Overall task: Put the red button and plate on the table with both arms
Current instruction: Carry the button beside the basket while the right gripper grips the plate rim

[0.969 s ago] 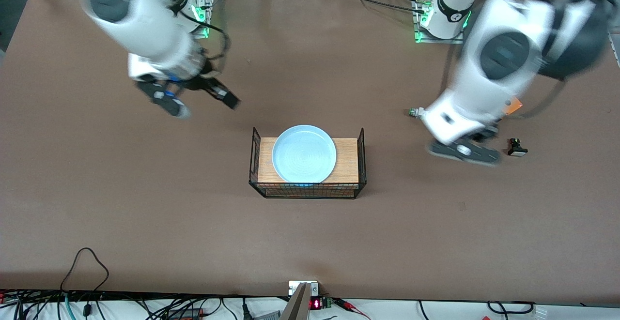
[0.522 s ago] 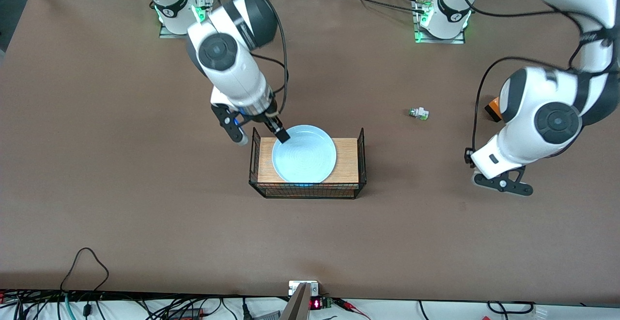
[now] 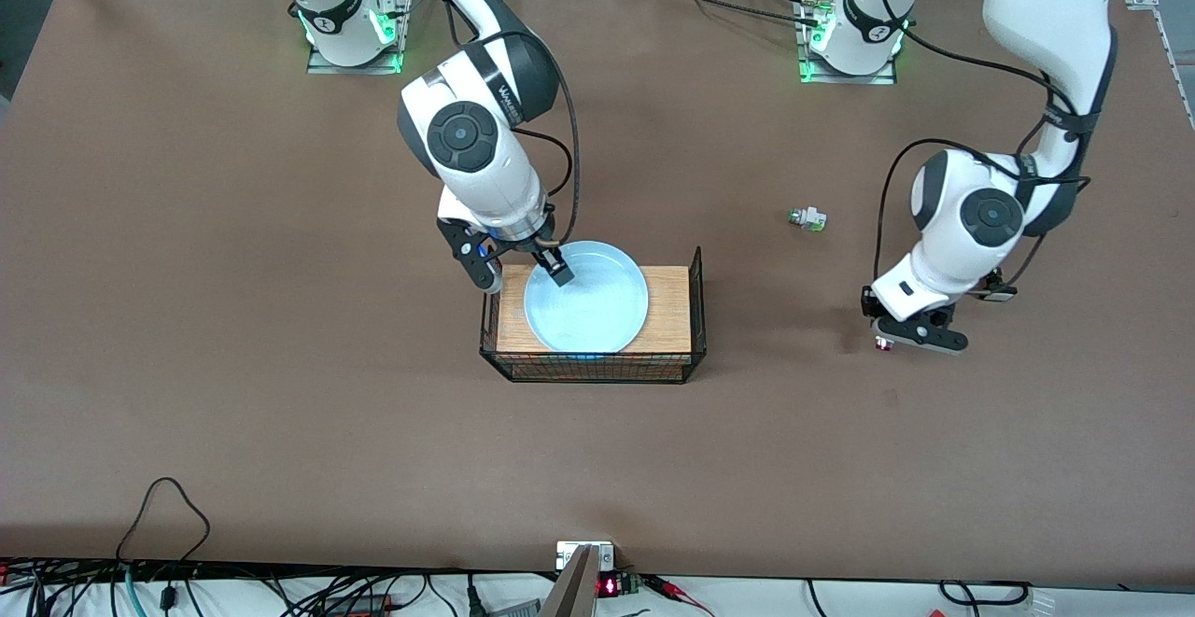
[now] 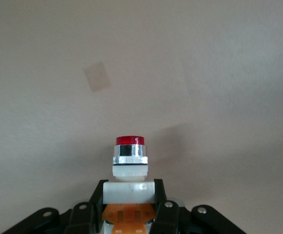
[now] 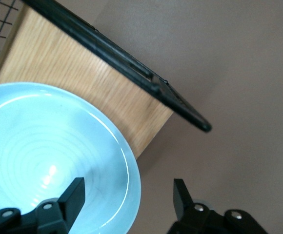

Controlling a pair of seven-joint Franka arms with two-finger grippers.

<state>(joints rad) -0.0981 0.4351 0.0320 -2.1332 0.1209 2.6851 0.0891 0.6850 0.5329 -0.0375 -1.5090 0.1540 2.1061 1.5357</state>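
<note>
We see the right end effector (image 3: 521,273) spread wide, straddling the plate (image 3: 586,298) rim on the wooden board (image 3: 667,315). The left end effector (image 3: 920,335), low over the desk (image 3: 280,365), clamps the red button (image 4: 130,155).

- We see even, bright overhead light on the table (image 3: 187,337); shadows are soft and short, a faint one beside the wire-framed board (image 3: 672,314).
- We note a pale glare patch on the plate (image 5: 49,161), its ridges clear; the frame's black bar looks slightly soft.
- The red button (image 4: 130,161) is sharp, casting a dim shadow; nothing shows motion blur.
</note>
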